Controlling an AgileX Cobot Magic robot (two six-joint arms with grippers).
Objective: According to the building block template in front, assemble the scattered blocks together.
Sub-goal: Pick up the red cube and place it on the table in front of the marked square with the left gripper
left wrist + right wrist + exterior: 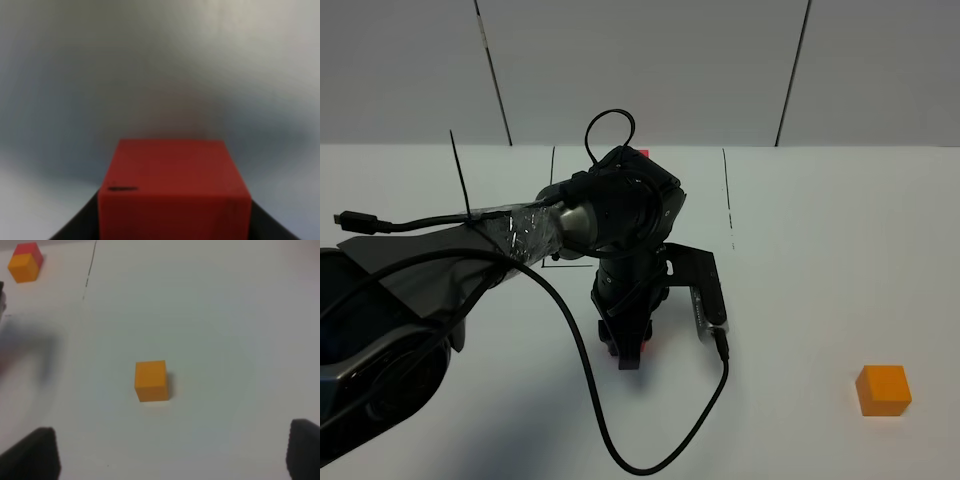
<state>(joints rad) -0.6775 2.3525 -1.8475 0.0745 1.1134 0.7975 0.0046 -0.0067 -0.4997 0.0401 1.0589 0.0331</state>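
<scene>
From the high camera, the left gripper (630, 352) points down at mid-table, with a sliver of the red cube (642, 347) showing at its tip. The orange cube (884, 389) sits well apart, to the right and slightly nearer.

The left wrist view shows dark fingers (75, 227) flanking the red cube on both sides, apparently clamped on it.

In the right wrist view the right gripper (172, 450) stands wide apart and empty, the orange cube straight ahead of it. The template (25, 262) lies far off to the left. The right arm is likely the nearer to the orange cube.
</scene>
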